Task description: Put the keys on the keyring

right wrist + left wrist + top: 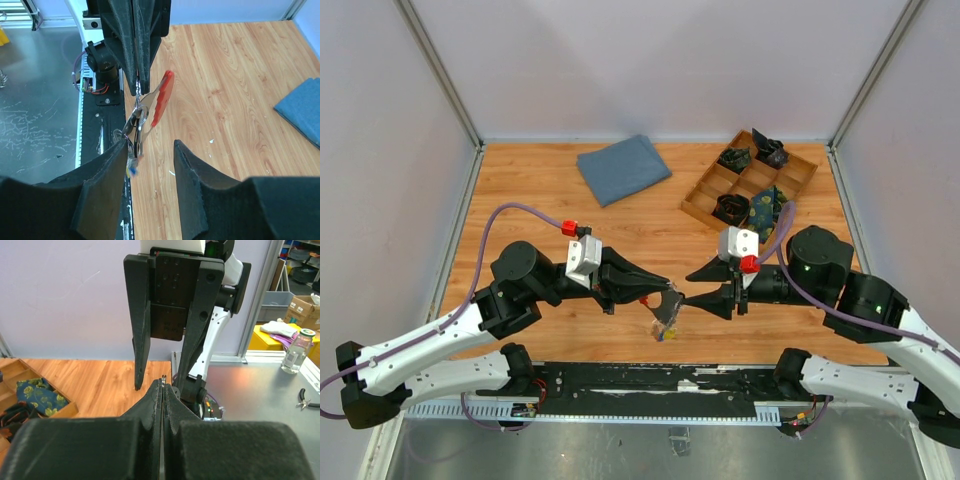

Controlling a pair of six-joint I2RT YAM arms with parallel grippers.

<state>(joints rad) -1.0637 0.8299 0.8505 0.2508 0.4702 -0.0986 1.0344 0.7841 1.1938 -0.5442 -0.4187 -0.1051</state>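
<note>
At the left, the left gripper (670, 301) reaches inward over the table (540, 190) with its fingers clenched flat together. A thin silver strand at the top of the key bunch comes out from between its fingertips, so the pinch appears to lie on metal rather than on red plastic, though the contact itself is hidden. Just beside those fingertips, in the right wrist view, a flat, bright red piece slants downward, its upper end level with the fingertips and its lower end among the bunch. The keys (134, 132) hang below in a tight cluster, a small yellow-and-blue end at the bottom. Whether any key is threaded onto the metal keyring cannot be told, since ring and keys overlap here; judged from this, the threading is in hand but not shown complete. At the right, the right gripper (686, 290) faces the left one with its jaws parted and nothing between them. The bunch hangs just beside, perhaps touching, one of its fingers, outside the gap.
</note>
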